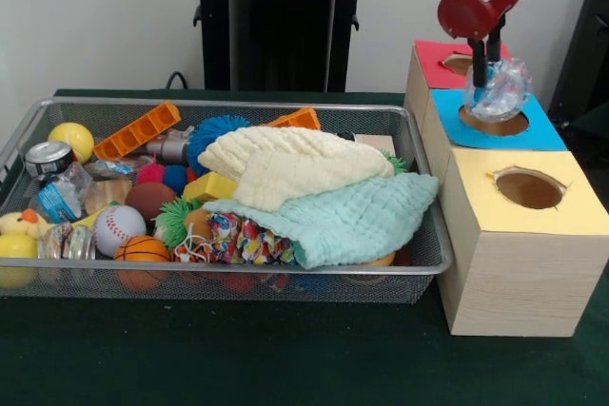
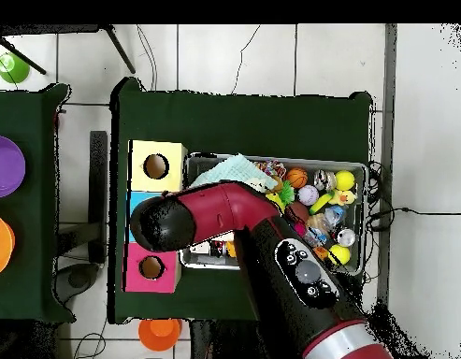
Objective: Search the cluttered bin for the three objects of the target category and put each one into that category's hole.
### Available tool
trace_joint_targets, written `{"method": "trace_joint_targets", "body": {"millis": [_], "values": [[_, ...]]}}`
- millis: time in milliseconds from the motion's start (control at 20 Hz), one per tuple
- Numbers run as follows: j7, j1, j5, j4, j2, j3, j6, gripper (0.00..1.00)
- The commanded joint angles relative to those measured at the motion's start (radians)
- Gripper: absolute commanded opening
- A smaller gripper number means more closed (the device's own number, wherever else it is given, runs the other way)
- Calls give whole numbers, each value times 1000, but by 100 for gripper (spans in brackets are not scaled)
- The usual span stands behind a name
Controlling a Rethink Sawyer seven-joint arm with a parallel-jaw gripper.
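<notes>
My gripper [image 1: 487, 71] hangs at the right of the front view, shut on a clear crinkled plastic ball [image 1: 500, 90]. It holds the ball just above the round hole with the blue surround [image 1: 495, 125] on the pale wooden box. The wire-mesh bin [image 1: 238, 103] lies to the left, full of toys. A small water bottle with a blue label [image 1: 59, 200] lies at its left end, with another clear container [image 1: 68, 240] beside it. In the overhead view the red arm [image 2: 215, 208] covers the blue hole and the gripper; the bin [image 2: 357, 168] shows to its right.
The red-surround hole [image 1: 459, 63] and the yellow-surround hole [image 1: 529, 187] flank the blue one; both show in the overhead view [image 2: 151, 267] [image 2: 156, 166]. Cream and mint cloths [image 1: 314, 187] cover the bin's right half. A silver can [image 1: 48, 157], balls and blocks fill its left.
</notes>
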Motion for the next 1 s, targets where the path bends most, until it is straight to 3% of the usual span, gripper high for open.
{"method": "trace_joint_targets", "body": {"millis": [50,1000], "values": [[247,22,37,47,63,-143,84,0],[208,16,179,143,48,-107,-16,0]]}}
